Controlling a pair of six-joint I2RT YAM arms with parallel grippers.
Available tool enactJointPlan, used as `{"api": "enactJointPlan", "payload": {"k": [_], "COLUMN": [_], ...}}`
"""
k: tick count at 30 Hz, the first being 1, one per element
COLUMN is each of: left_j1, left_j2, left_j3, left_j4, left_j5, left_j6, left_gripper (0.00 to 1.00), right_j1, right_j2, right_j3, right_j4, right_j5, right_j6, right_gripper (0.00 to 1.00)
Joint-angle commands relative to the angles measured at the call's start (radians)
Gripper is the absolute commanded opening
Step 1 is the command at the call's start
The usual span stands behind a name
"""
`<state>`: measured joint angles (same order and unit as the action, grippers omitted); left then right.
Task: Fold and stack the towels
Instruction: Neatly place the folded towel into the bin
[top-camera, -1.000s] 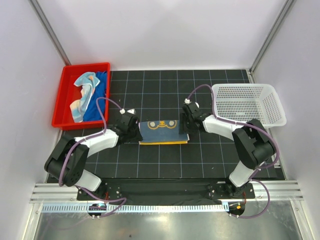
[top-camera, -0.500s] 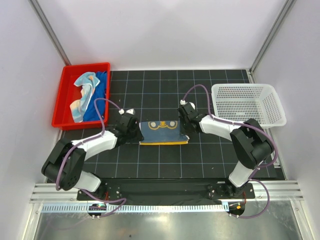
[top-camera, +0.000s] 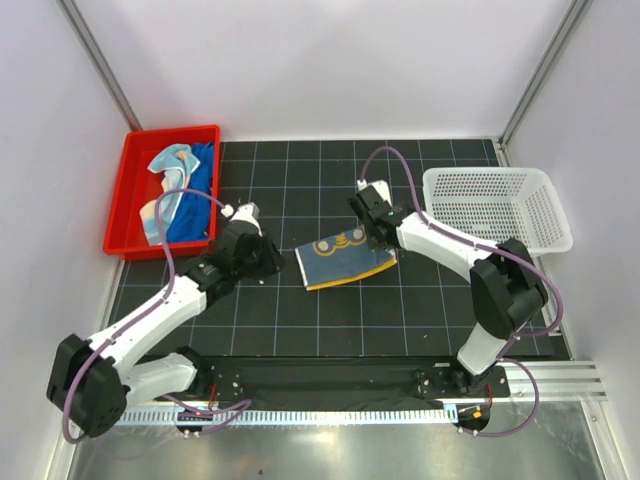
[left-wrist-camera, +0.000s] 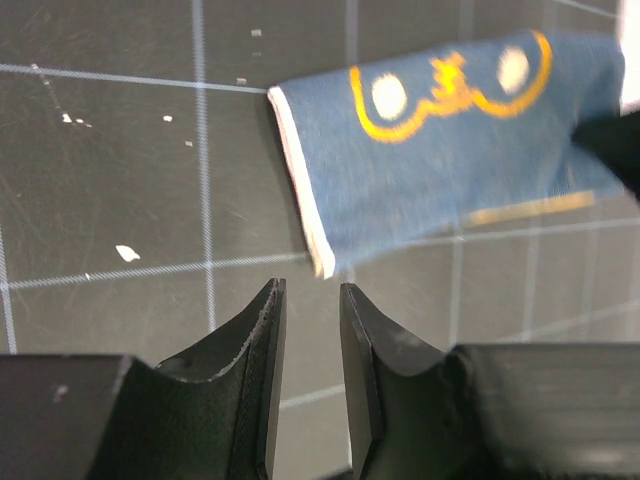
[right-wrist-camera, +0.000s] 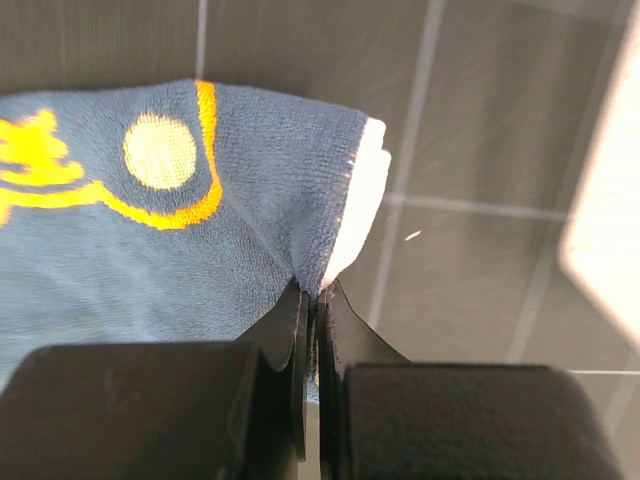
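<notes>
Right gripper (right-wrist-camera: 315, 292) is pinched tight on the white-edged corner of the navy towel (top-camera: 340, 262). Can't tell if that corner is off the mat. Left gripper (left-wrist-camera: 310, 295) jaws are a narrow gap apart with nothing between them, just short of the towel's white hem and not touching it. The navy towel is folded, yellow pattern up, lying skewed mid-mat between the arms.

Mat (top-camera: 300, 320) is black with a pale grid and a few white specks. Red tray (top-camera: 128, 175) sits far left at the mat's corner, holding the blue towel (top-camera: 198, 205) with the pale towel (top-camera: 163, 190) bunched on it. White basket (top-camera: 495, 205) is far right. Pale walls on three sides, metal rail (top-camera: 330, 385) along the near edge.

Number of fold layers is unclear. The pale towel's pattern is too small to read. The navy towel's right corner is hidden under the right arm from above. The right wrist view is blown out white at its right edge, and the towel's far end is blurred in the left wrist view.
</notes>
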<state>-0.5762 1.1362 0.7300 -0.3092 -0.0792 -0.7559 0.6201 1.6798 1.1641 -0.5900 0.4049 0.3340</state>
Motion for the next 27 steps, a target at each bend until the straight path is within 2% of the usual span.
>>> {"api": "enactJointPlan", "payload": {"k": [1,7,12,19,21,27], "left_j1": [-0.027,-0.033,-0.033,-0.033,-0.033,-0.036], "left_j2": [-0.099,-0.271,-0.314,-0.361,-0.381,-0.458], "left_j3": [0.054,0.117,0.21,0.158,0.144,0.121], "left_j4": [-0.097,-0.26,-0.372,-0.41,-0.416,-0.427], "left_j5": [0.012,0.062,0.059,0.076,0.117,0.096], "left_j6": [0.016,0.079,0.174,0.221,0.228,0.227], "left_gripper": [0.32,0.35,0.36,0.36,0.36,0.38], "right_j1": [0.0,-0.011,-0.095,-0.259,-0.296,-0.413], "right_j2": [0.001,0.037,0.041,0.061,0.072,0.121], "right_j3": [0.121,0.27,0.368,0.407,0.401,0.421], "right_j4": [-0.074,-0.162,-0.234,-0.304,-0.297,-0.237], "right_j5": [0.185,0.388,0.382,0.333,0.325,0.319], "right_j6": [-0.078,-0.19,-0.223,-0.246,-0.245,-0.253], "right_gripper": [0.01,0.01,0.01,0.01,0.01,0.01]}}
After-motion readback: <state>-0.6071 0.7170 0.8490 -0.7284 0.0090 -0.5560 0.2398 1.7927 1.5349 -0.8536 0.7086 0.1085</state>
